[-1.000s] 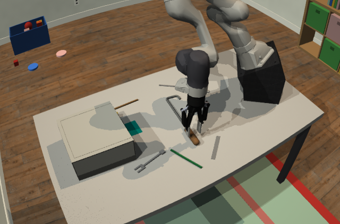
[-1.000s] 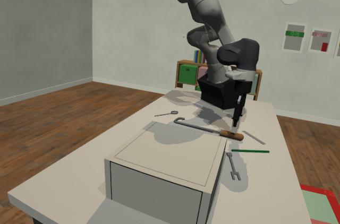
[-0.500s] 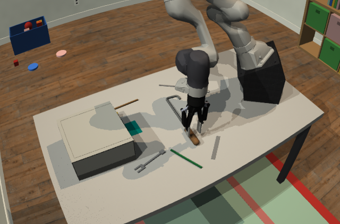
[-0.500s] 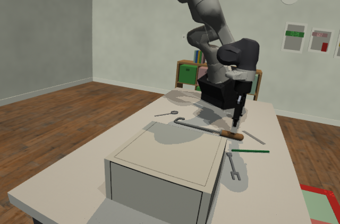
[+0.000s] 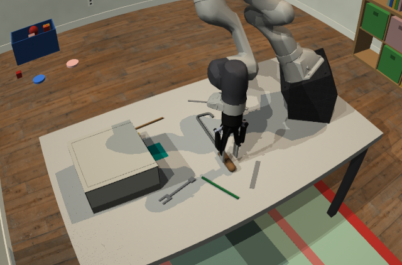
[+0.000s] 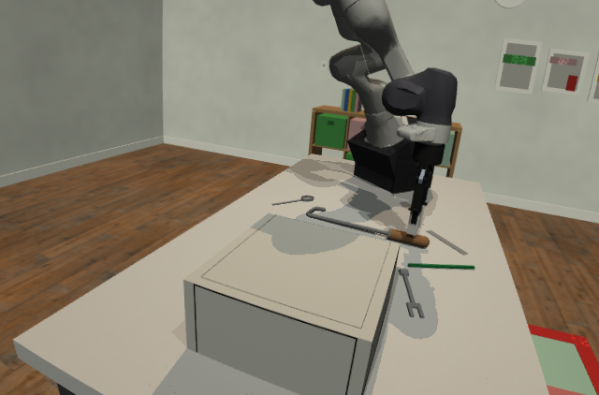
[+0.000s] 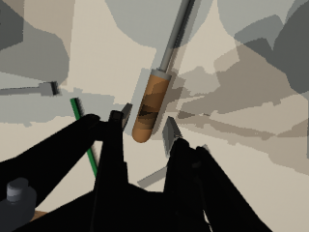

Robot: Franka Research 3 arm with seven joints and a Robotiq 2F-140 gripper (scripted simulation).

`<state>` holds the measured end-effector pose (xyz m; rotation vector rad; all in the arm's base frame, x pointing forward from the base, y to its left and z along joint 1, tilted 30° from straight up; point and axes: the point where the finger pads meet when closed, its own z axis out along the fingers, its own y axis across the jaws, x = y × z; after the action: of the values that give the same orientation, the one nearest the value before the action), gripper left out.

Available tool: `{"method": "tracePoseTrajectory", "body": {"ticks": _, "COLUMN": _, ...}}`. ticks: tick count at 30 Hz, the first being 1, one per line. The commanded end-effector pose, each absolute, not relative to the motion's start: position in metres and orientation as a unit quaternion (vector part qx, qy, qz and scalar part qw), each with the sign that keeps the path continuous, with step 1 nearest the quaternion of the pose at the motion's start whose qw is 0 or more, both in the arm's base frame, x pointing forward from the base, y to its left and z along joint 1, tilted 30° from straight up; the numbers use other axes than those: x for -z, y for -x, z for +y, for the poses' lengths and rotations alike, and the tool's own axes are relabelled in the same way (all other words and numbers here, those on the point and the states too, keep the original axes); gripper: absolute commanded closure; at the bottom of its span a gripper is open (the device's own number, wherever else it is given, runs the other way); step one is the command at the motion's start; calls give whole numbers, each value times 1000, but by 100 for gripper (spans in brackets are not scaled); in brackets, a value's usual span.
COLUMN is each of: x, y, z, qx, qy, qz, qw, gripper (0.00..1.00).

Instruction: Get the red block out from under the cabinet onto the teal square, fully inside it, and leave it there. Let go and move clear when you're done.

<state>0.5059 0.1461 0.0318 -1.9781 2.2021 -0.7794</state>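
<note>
My gripper [image 5: 228, 154] [image 6: 414, 230] [image 7: 148, 119] is partly open and points straight down, low over the table. Its fingers straddle the brown wooden handle [image 5: 230, 165] [image 6: 408, 238] [image 7: 150, 106] of a long grey hook tool [image 5: 203, 127] [image 6: 338, 222], with a gap on each side. The low grey cabinet [image 5: 110, 154] [image 6: 299, 265] stands on the left of the table. The teal square [image 5: 157, 151] lies on the table at its right side, partly in shadow. The red block lies on the floor beside the blue bin.
A green rod [image 5: 220, 187] [image 6: 440, 266], a grey flat bar [image 5: 255, 174] [image 6: 447, 241] and a grey fork tool [image 5: 176, 189] [image 6: 410, 292] lie near the gripper. A wooden stick [image 5: 149, 122] and a ring-ended tool [image 5: 196, 101] [image 6: 292, 200] lie farther back. The black robot base [image 5: 308, 90] stands at the right.
</note>
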Motion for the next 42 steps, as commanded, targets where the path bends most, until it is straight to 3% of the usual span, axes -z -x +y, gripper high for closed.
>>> {"method": "tracePoseTrajectory", "body": {"ticks": 1, "x": -30, "y": -507, "z": 148, "qx": 254, "qy": 645, "qz": 719, "qw": 42, "gripper": 66}}
{"method": "tracePoseTrajectory", "body": {"ticks": 42, "x": 4, "y": -522, "z": 135, "qx": 254, "qy": 645, "qz": 719, "qw": 42, "gripper": 66}}
